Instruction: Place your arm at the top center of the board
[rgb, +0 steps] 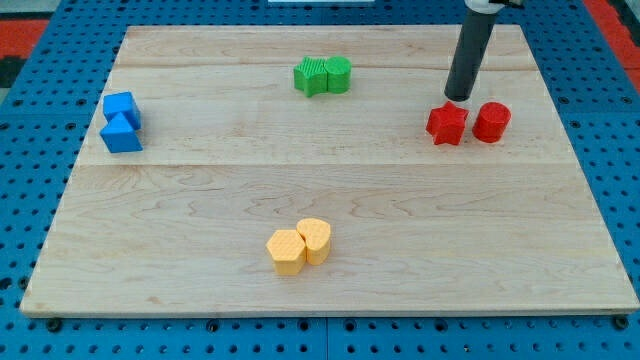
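Note:
My tip (458, 97) rests on the wooden board (330, 190) at the view's upper right. It stands just above the red star block (447, 124), almost touching it, with the red cylinder (491, 122) to its lower right. The green star block (312, 76) and the green rounded block (338, 74) sit together at the top centre, well to the left of my tip.
Two blue blocks, a cube (122, 105) and a triangular one (121, 134), sit at the left edge. A yellow hexagon (287, 251) and a yellow rounded block (314, 239) sit at the bottom centre. Blue pegboard (30, 150) surrounds the board.

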